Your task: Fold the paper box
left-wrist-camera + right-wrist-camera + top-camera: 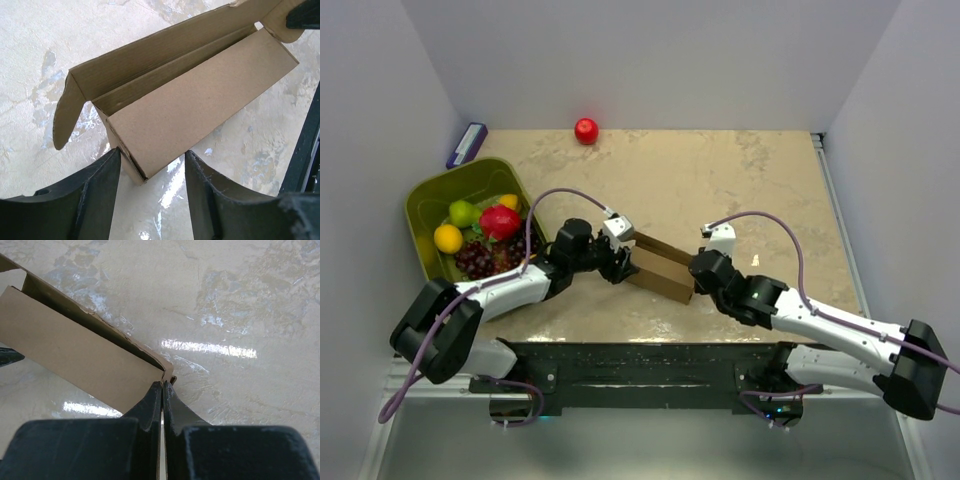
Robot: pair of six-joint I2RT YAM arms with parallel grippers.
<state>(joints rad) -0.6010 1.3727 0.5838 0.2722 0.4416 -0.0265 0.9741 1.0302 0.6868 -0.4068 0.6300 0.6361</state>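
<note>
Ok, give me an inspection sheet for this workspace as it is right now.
Surface: beige marbled table, glossy.
Job's things: paper box, partly folded, top open, lying between the arms.
Clutter: green bin holding fruit at left; red apple at far edge; blue-white item in far-left corner.
Grippers: left gripper closed on one box end; right gripper shut at the other end's corner.
Cables: purple cables looped over both arms.
Surroundings: white walls on three sides.

Beige table: paper box, bin (fruit inside), apple
</note>
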